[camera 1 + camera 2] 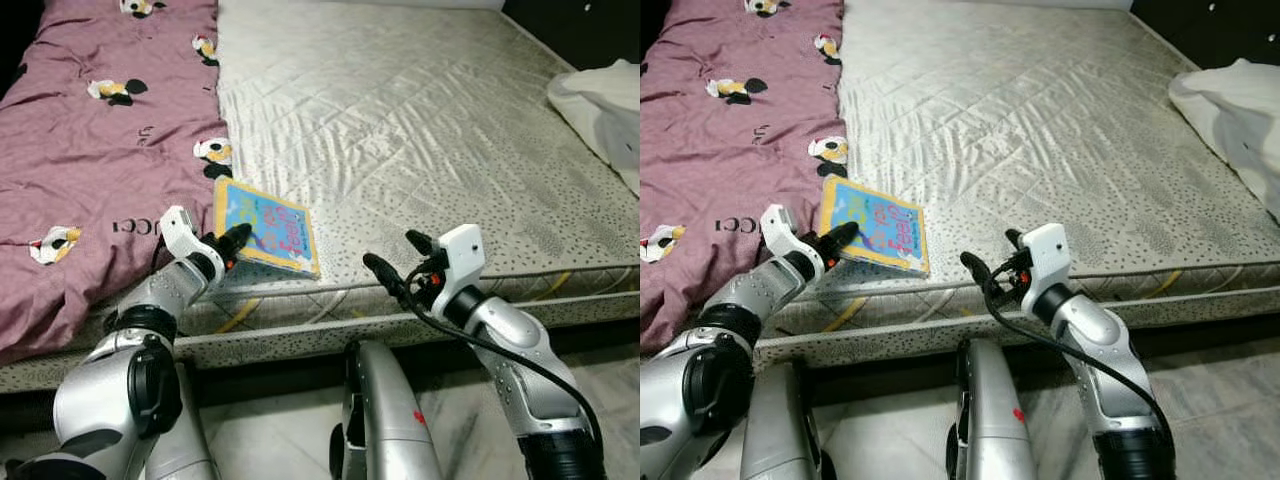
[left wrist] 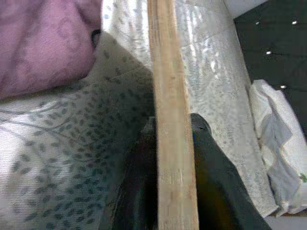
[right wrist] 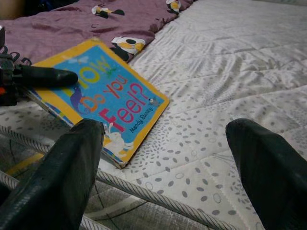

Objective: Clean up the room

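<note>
Left hand [image 1: 232, 245] around blue, yellow-edged book [image 1: 268, 228]

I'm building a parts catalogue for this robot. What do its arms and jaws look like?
Both arms are glossy silver with black joints. Left gripper and right gripper each have two long black fingers on a white wrist block; a black cable loops along the right forearm.

Book [image 3: 103, 103] "How Do You Feel?", blanket [image 1: 90, 150] "GUCCI"

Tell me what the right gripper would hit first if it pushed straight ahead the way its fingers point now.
The open right gripper hovers at the bed's near edge, aimed toward the robot's left. Going straight on, it would likely meet the book, already held by the left gripper. Depth is unclear; it might brush the mattress first.
</note>
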Available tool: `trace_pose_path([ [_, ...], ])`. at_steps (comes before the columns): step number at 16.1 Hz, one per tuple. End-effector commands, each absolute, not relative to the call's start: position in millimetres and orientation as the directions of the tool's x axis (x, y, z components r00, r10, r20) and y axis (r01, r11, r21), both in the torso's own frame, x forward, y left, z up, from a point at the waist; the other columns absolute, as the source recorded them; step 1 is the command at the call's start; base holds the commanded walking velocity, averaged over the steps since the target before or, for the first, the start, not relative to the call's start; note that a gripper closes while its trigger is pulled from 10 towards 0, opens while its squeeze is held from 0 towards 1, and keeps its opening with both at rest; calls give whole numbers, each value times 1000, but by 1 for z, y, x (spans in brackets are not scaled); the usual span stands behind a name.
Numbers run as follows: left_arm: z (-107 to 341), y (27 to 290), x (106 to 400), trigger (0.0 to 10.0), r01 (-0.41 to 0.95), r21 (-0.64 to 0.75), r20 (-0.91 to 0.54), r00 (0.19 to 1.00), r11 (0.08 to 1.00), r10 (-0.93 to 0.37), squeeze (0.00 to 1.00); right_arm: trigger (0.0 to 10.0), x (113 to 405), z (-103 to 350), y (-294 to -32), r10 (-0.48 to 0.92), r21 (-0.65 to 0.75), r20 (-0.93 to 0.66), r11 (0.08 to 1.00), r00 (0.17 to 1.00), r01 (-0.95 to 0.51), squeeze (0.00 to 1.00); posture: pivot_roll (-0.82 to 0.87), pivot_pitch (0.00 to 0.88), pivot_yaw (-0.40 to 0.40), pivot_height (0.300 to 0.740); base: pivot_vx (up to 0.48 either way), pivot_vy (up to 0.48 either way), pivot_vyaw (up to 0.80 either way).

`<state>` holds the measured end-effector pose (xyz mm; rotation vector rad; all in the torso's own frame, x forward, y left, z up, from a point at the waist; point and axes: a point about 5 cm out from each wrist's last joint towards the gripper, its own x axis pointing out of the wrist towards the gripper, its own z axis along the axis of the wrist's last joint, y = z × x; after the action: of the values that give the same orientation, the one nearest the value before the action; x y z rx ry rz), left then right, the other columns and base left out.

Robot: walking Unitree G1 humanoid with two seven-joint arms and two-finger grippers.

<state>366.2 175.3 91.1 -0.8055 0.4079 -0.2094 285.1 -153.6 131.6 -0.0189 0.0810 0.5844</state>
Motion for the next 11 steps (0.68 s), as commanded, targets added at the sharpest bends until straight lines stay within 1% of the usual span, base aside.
trace_pose_path([
  [1,97,178,370,0,29,-718,-271,908,695,-319,0,10000,287,132,-151,564,3,-85,825,821,-566,0,-134,0,-75,489,0,0,0],
  [3,103,181,373,0,36,-708,-253,920,706,-301,0,10000,293,133,-151,546,-18,-78,836,834,-549,0,-131,0,-61,489,0,0,0],
  [5,113,182,377,0,75,-701,-203,933,710,-298,0,10000,295,135,-153,505,-33,-65,861,860,-508,0,-136,0,-55,489,0,0,0],
  [6,129,178,383,0,177,-657,-121,935,733,-334,0,10000,295,136,-159,430,-69,-42,899,902,-432,0,-140,0,-54,489,0,0,0],
  [7,135,178,384,0,212,-614,-91,938,760,-335,0,10000,295,136,-163,388,-67,-27,919,921,-389,0,-135,0,-58,489,0,0,0],
  [9,148,178,386,0,276,-554,-1,943,786,-331,0,10000,296,134,-167,323,-68,-11,944,946,-323,0,-118,0,-67,489,0,0,0],
  [10,159,175,382,0,376,-489,120,923,787,-366,0,10000,297,136,-166,304,-99,8,948,953,-302,0,-107,0,-77,489,0,0,0],
  [11,164,178,377,0,396,-466,171,918,791,-359,0,10000,300,137,-166,274,-84,28,959,961,-270,0,-98,0,-91,489,0,0,0],
])
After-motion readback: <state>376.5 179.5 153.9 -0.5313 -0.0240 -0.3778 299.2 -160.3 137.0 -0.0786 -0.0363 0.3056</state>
